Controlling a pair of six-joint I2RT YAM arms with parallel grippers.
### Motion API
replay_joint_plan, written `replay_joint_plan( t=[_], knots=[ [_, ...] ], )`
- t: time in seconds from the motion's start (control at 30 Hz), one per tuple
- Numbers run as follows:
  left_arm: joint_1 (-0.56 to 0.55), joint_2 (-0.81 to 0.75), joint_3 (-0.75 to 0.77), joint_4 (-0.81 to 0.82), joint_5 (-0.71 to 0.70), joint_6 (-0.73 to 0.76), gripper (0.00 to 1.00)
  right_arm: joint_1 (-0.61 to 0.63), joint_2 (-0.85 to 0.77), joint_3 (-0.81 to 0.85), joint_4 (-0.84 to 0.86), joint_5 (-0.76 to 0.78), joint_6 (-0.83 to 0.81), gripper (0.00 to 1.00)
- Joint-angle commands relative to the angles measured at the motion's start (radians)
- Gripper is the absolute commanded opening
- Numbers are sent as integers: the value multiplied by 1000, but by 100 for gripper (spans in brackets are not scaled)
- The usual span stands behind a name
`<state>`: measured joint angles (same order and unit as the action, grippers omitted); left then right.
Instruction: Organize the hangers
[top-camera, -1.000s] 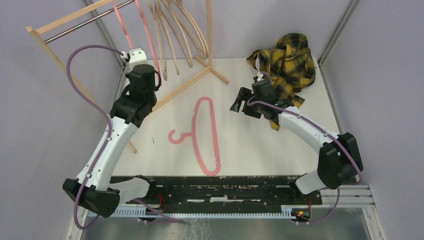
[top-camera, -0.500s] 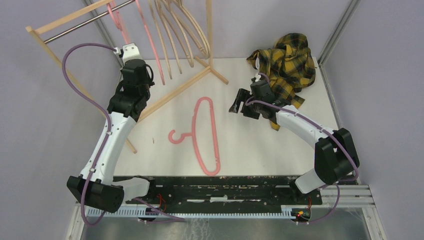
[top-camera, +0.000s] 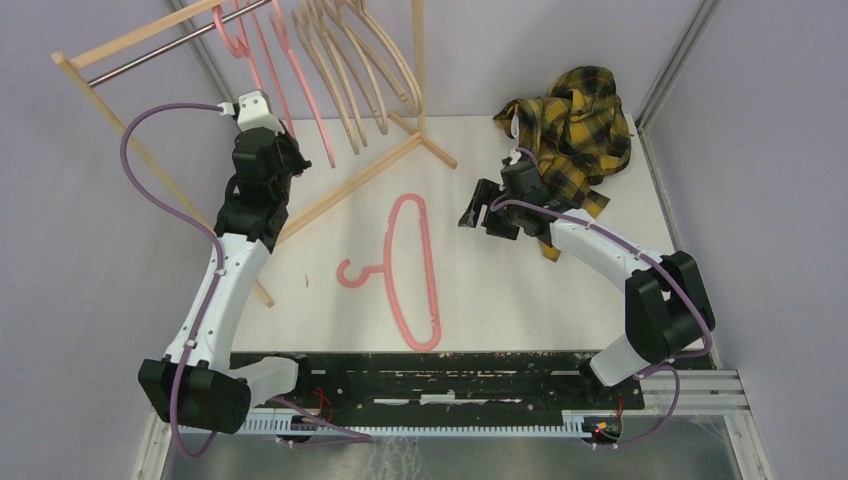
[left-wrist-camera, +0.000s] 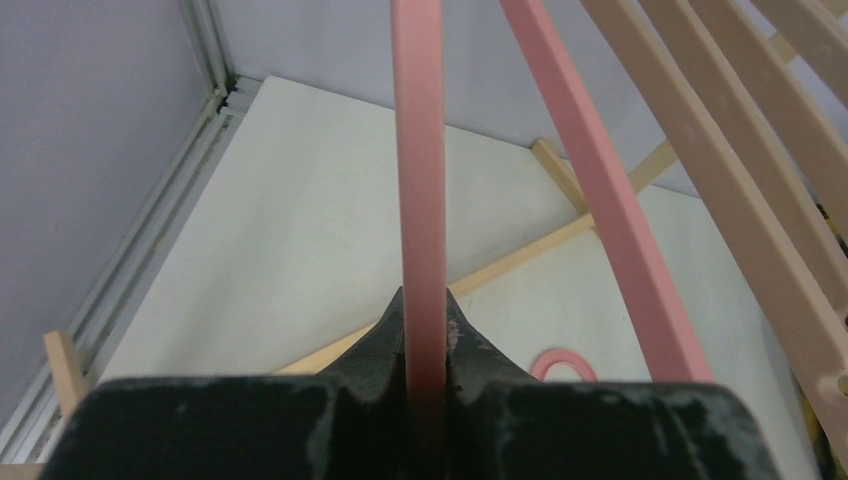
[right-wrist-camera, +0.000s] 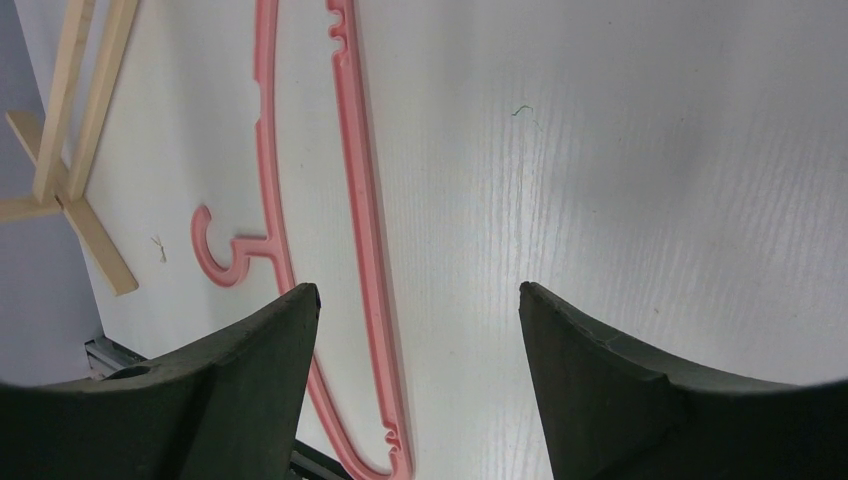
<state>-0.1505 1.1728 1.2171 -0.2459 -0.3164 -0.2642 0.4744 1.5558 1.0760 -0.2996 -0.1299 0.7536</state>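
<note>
**Left arm nudged its pink hanger along the rack**

Left gripper (left-wrist-camera: 424, 312) has shifted a bit along the rack (top-camera: 130, 45) since a second ago, away from the tan hangers (top-camera: 350, 70), and the held hanger (left-wrist-camera: 420, 180) went with it. Fingers are pinched tight on one pink bar of it, and its top end is up at the rack's rail (top-camera: 160, 55). Another pink bar runs just beside that one. Can't tell from the wrist view if it's the same hanger or a second one. Tan ones hang in a bunch further along the rack, near its upright post.

Right gripper (right-wrist-camera: 415, 295) has barely budged. Fingers are spread wide with nothing in them, hovering over the table (top-camera: 500, 290) out in front of the rack. The loose hanger (top-camera: 415, 270), also pink, lies flat just off the rack's foot, near that gripper but not touching it. Plaid shirt (top-camera: 575, 115) is heaped well off to the side of the rack.
</note>
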Motion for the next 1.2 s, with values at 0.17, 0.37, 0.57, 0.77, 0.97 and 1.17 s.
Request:
replay_joint_plan(
  t=[0.17, 0.37, 0.57, 0.77, 0.97, 1.17],
  knots=[
    [31, 98, 103, -16, 189, -70, 3, -11, 3, -6, 43, -8, -8, 81],
    [32, 152, 193, -78, 256, -48, 3, -14, 12, -4, 50, -11, -2, 81],
    [32, 175, 191, -122, 266, -16, 3, -16, 29, 7, 58, -25, 7, 81],
    [31, 134, 141, -108, 269, -5, 27, -17, 41, 7, 63, -34, 11, 83],
    [32, 68, 98, -112, 278, 2, 56, -17, 32, 2, 65, -43, 1, 84],
    [32, -21, 24, -122, 349, 7, 88, -13, 4, -11, 65, -54, -31, 86]
  ],
)
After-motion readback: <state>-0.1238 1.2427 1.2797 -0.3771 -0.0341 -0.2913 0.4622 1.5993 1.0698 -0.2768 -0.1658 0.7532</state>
